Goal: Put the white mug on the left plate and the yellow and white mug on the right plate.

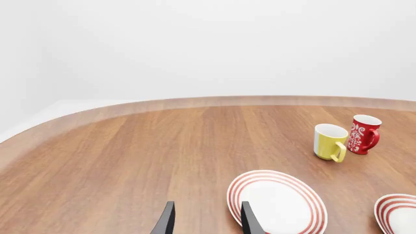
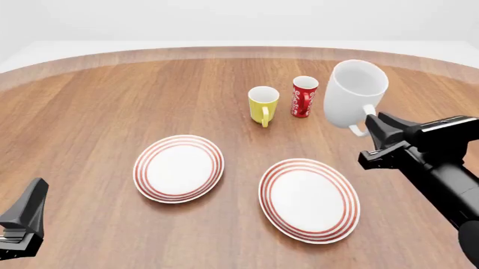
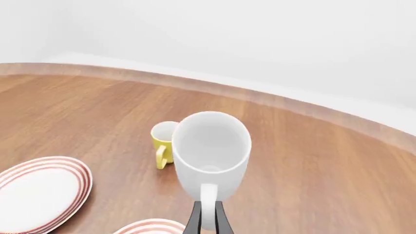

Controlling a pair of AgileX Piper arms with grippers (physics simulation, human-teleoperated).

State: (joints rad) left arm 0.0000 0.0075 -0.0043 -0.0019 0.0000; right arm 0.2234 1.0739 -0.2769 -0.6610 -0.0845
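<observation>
We have the white mug (image 2: 353, 92) in our right gripper (image 2: 369, 124), clamped by its loop handle; in the right wrist view the two fingers sit tight on either side of that handle with the open mouth of the mug tipped towards the camera. From the front it looks lifted clear of the table (image 2: 90, 106), tilted, and hanging to the right of the red-and-white cup (image 2: 303, 96), beyond the right plate (image 2: 308, 200) and well apart from the left plate (image 2: 179, 167) where it belongs.

The yellow and white mug (image 2: 263, 105) stands upright on the bare wood just beside the red-and-white cup, beyond both plates and on neither. Both plates lie bare.

Our left gripper (image 1: 205, 222) hangs low at the near left of the table with its fingers spread and nothing between them; in its own wrist view the left plate shows just beside one fingertip.

So we judge the job as barely begun: one mug is picked up but not delivered, and the other has not been touched. What is left, as we read it, is to carry the white mug across over the right plate to the left plate and set it down there, then to fetch the yellow mug and stand it on the right plate. The red-and-white cup is close to the yellow mug, so we would want care in reaching in there
</observation>
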